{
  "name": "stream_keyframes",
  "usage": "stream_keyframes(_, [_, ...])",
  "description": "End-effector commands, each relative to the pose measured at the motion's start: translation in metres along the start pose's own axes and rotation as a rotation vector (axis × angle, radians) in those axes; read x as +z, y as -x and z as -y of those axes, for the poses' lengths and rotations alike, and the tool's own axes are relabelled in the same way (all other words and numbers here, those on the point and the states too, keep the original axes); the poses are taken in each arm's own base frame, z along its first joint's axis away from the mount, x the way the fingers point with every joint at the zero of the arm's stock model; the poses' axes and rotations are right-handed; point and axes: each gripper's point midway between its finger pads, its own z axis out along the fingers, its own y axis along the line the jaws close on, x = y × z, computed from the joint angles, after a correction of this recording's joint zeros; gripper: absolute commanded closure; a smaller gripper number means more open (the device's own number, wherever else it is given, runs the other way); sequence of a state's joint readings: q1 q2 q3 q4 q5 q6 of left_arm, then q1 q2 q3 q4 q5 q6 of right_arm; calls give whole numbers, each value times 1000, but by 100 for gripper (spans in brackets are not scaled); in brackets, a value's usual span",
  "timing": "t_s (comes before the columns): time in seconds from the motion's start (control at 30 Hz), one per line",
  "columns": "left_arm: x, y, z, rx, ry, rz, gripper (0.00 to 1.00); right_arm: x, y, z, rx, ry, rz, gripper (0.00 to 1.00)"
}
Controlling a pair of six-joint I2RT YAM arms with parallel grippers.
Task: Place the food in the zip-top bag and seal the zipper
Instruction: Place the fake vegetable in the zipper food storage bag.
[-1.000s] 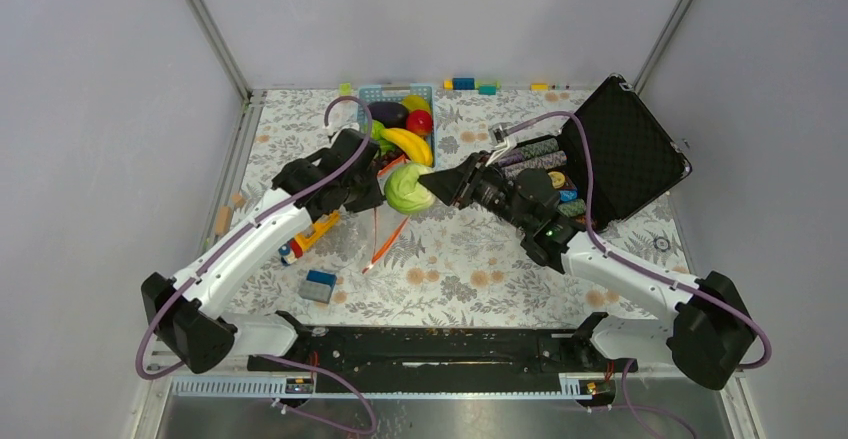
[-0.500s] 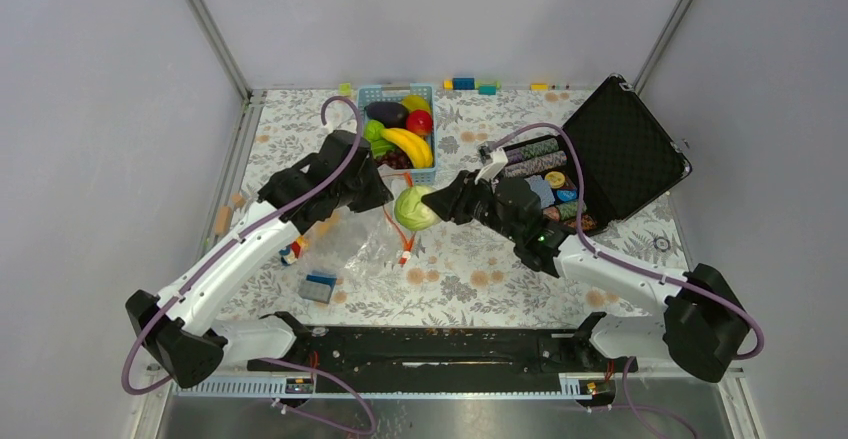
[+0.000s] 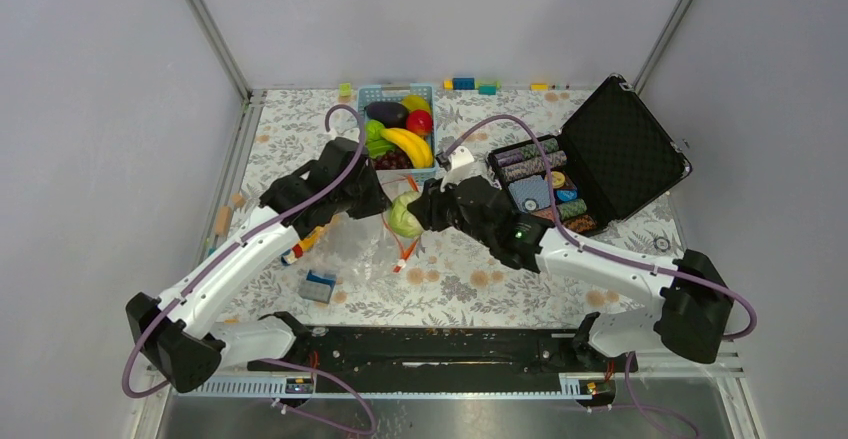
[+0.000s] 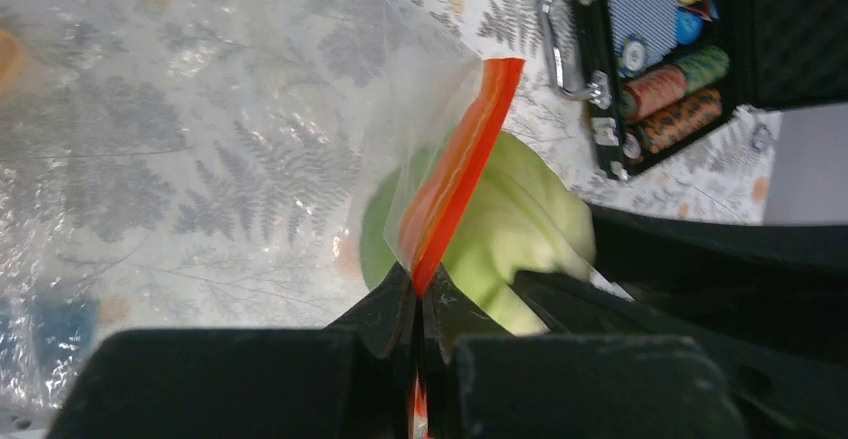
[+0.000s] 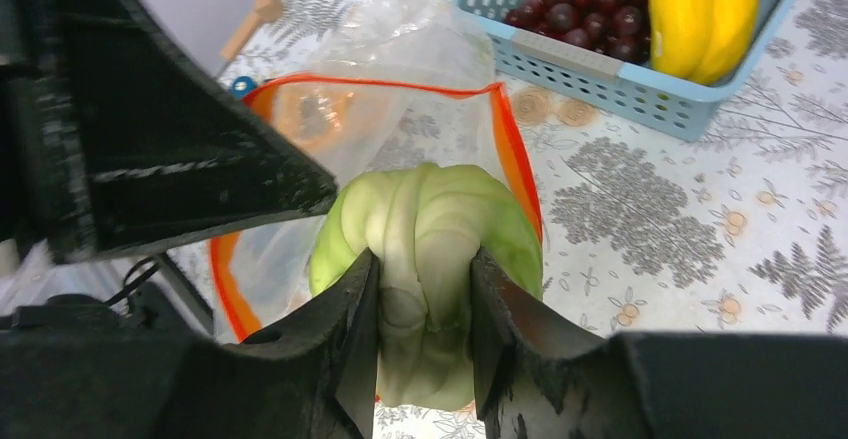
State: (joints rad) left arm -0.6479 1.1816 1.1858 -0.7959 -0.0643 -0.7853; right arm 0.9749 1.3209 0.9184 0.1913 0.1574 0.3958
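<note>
Floral table (image 3: 470, 259) | left gripper (image 4: 415, 296) pinched tight on zipper (image 4: 460, 159) | right gripper (image 5: 425, 264) clamping cabbage head (image 5: 430, 209) at zip-top bag (image 5: 335, 119) mouth

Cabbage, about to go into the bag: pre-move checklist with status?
1. Right gripper clamped on cabbage: ok.
2. Left gripper pinching zipper: ok.
3. Bag mouth open: ok, zipper forms a loop behind the cabbage.
4. Cabbage at the mouth: ok; how far in, cannot tell.
5. Mouth clears cabbage's width: cannot tell, one side hidden.
6. Rest of food bagged: not ok, banana and grapes lie in basket.
</note>
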Motion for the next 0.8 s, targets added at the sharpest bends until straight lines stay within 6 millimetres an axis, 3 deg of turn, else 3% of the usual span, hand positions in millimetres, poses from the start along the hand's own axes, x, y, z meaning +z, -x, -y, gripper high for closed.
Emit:
stream_keyframes(0.0, [-22, 2, 44, 29, -238, 5, 100, 8, 28, 15, -4, -165, 87, 100])
stream_keyframes(0.27, [-28, -2, 47, 54, -285, 13, 100, 8, 28, 42, -18, -405, 65, 100])
stream_keyframes(0.37, [-25, -1, 42, 54, -268, 27, 100, 9, 24, 27, 3, -329, 29, 100])
stream_keyframes(0.43, [-21, -1, 37, 49, -244, 35, 100, 8, 20, 6, 6, -204, -12, 100])
stream_keyframes(0.47, [-19, 0, 35, 45, -230, 41, 100, 6, 18, -6, 1, -135, -29, 95])
stream_keyframes(0.57, [-17, 0, 32, 30, -220, 46, 100, -6, 14, -38, -6, 62, -65, 66])
stream_keyframes(0.6, [-17, 0, 32, 26, -220, 50, 100, -11, 15, -44, -6, 99, -68, 50])
stream_keyframes(0.67, [-19, 2, 33, 19, -229, 61, 100, -20, 18, -49, -9, 131, -64, 29])
stream_keyframes(0.7, [-19, 2, 33, 16, -231, 66, 100, -23, 20, -49, -11, 134, -60, 22])
stream_keyframes(0.77, [-21, 3, 32, 10, -232, 78, 100, -29, 24, -48, -12, 129, -43, 18])
